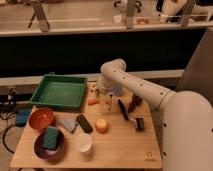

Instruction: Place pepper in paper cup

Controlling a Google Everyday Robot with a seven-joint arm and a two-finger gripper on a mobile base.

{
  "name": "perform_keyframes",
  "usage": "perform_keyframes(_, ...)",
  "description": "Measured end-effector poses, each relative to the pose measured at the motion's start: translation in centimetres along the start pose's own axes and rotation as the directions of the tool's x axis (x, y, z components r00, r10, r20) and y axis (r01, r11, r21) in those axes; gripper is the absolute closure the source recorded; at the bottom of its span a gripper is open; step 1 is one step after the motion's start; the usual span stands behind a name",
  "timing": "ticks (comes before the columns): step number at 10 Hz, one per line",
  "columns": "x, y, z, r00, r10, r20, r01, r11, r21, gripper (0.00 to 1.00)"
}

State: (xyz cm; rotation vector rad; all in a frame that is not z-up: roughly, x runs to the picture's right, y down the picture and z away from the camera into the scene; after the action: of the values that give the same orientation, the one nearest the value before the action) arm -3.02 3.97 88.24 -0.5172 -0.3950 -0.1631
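The pepper is small, slim and orange-red. It lies on the wooden table just right of the green tray. The paper cup is small and white and stands upright near the table's front, well apart from the pepper. My gripper hangs at the end of the white arm, pointing down just right of the pepper, low over the table. It holds nothing that I can see.
A green tray sits at the back left. An orange bowl and a dark bowl with a green sponge are front left. A round orange fruit, a black bar, a black brush and a dark red-brown object lie around the gripper.
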Motion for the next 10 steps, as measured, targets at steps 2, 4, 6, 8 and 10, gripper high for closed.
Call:
perform_keyframes(2, -0.3, 0.6, 0.4, 1.000, -0.001, -0.001, 0.001, 1.000, -0.018, 0.20)
perform_keyframes(4, -0.3, 1.1, 0.9, 1.000, -0.002, -0.003, 0.002, 0.999, -0.035, 0.20)
perform_keyframes(6, -0.5, 1.6, 1.9, 1.000, -0.012, -0.017, 0.011, 0.998, -0.057, 0.20)
perform_keyframes(8, -0.4, 1.7, 2.5, 0.999, -0.018, -0.032, 0.016, 0.997, -0.070, 0.20)
perform_keyframes(10, -0.1, 1.7, 3.3, 0.999, -0.017, -0.041, 0.014, 0.997, -0.081, 0.20)
